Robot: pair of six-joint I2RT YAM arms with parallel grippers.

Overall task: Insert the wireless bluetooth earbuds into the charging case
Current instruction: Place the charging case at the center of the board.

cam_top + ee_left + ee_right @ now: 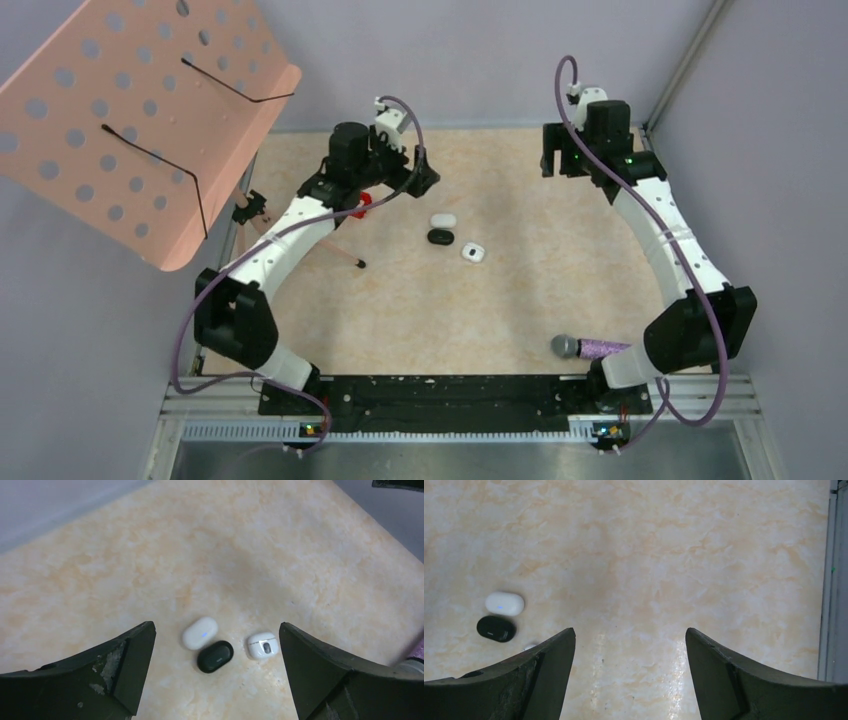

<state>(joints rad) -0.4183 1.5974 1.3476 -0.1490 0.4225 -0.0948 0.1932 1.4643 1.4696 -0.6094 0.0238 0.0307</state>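
Your left end effector [216,630] gapes wide | your right end effector [629,635] wide too | white charging case [200,632] touches black charging case [215,656] mid-worktop [560,260] | small white earbud case [262,645] just beside them

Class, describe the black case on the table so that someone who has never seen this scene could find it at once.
On the beige table, look near the middle for three pebble-like cases. The black case sits close against the white case with a blue light, with a second white case apart to its right; it alone is dark.
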